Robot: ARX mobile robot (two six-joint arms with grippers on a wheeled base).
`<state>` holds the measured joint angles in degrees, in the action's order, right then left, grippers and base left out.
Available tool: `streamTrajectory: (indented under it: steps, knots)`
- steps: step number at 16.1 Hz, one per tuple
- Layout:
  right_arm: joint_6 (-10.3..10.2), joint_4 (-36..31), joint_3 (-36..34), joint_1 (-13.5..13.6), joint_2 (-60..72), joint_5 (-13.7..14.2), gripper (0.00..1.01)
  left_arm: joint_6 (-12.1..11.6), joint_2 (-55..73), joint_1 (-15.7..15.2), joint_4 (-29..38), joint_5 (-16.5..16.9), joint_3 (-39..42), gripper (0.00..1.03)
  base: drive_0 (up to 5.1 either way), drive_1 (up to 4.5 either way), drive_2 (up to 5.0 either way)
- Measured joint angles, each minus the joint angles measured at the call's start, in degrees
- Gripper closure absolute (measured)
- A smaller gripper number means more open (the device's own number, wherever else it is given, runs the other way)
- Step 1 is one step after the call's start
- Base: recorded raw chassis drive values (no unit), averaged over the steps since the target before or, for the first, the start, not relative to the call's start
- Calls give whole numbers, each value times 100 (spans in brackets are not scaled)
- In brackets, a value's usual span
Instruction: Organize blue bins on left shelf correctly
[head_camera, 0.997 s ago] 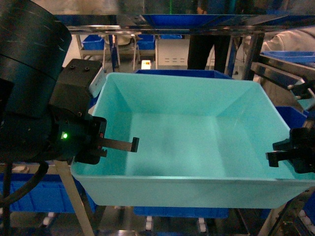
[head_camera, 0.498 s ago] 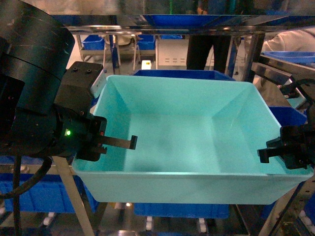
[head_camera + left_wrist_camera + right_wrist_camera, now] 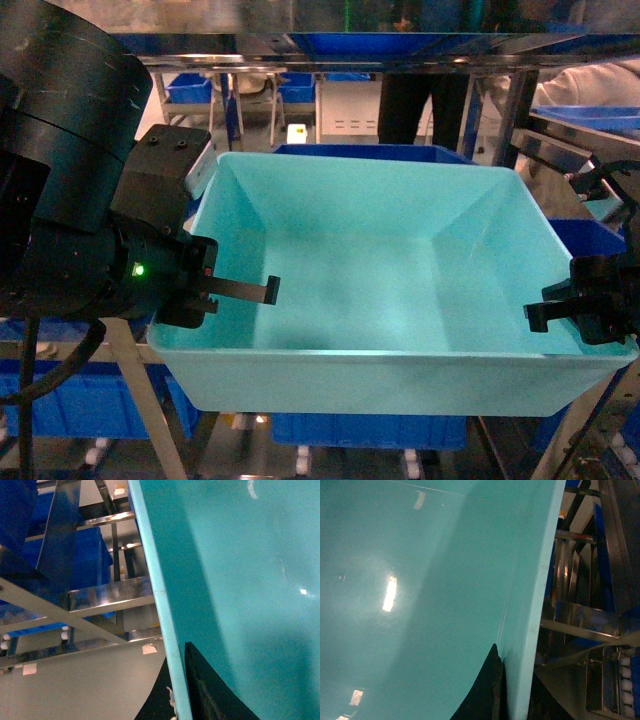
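Stainless-steel racking fills the background of the head view, with dark blue crates on tiers in the upper centre and more of them low at the lower left behind a slanted steel rail; a person in dark trousers stands beyond the rack at the top centre. Across the middle of the frame I carry the light turquoise bin, open side up, empty, its near wall facing the camera and its rim running from centre left to centre right. My left gripper is clenched on the bin's left wall: one dark finger reaches over the rim into the interior, and the left wrist view shows the rim pinched between two dark pads at the bottom of that frame. My right gripper grasps the right wall near its near corner; the right wrist view shows the rolled rim running top to bottom with a dark pad pressed against the inner face at the lower centre. In the left wrist view, steel rails and a track of small white rollers lie to the left of the bin, apart from it. White rollers also show at the lower right of the right wrist view. I cannot tell whether the bin's underside touches any tier.
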<state>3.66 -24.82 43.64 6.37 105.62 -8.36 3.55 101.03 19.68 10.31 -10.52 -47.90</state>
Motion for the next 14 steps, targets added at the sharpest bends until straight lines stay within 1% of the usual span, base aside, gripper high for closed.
streamTrajectory:
  steps: [5,10,11,12,13,14]
  knots:
    - [0,-4,2,0,2,0,99,-11,0,0,-4,2,0,101,-1,427,-428]
    - [0,-4,15,0,7,0,99,-17,4,0,-52,-15,-26,101,0,0,0]
    - [48,81,50,2,55,-52,99,-22,101,26,-219,-55,-144,101,0,0,0]
    - [87,225,223,0,240,-66,99,-37,328,26,-490,-17,-417,101,0,0,0]
    - [116,306,435,0,527,-68,99,-101,634,17,-566,-79,-638,101,0,0,0]
    - [133,485,664,-9,800,-111,99,-103,918,-13,-756,-37,-885,101,0,0,0]
